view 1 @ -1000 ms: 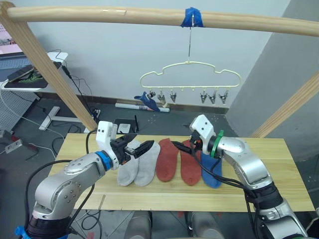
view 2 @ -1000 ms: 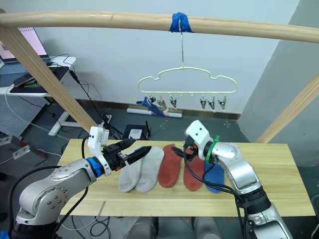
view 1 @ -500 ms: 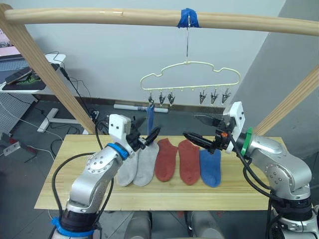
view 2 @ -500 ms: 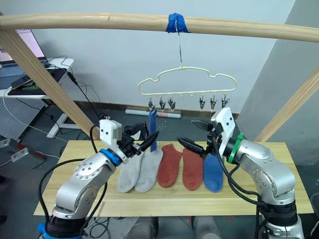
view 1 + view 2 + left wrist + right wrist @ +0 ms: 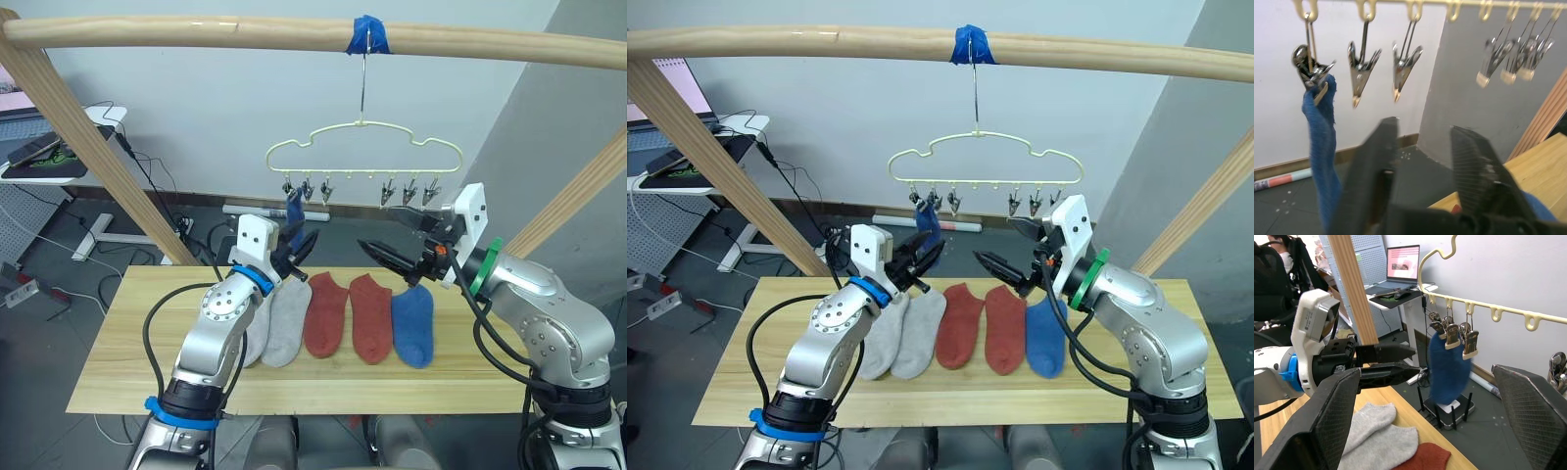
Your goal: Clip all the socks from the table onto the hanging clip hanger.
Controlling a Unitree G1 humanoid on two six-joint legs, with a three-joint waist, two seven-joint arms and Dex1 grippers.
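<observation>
A blue sock (image 5: 294, 208) hangs from the hanger's (image 5: 364, 149) leftmost clip (image 5: 1309, 71), under the beam (image 5: 294, 33). The left gripper (image 5: 301, 246), jaws apart, sits at its 6 o'clock; the right gripper (image 5: 394, 247), jaws wide apart, at its 3 o'clock. Five socks (image 5: 333, 315) lie on the table (image 5: 127, 372).

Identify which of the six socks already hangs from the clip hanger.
One blue sock, pinched in the clip hanger's leftmost clip; the other five lie flat on the table.

Silver arms, blk cables; blue/green wrist rings.
</observation>
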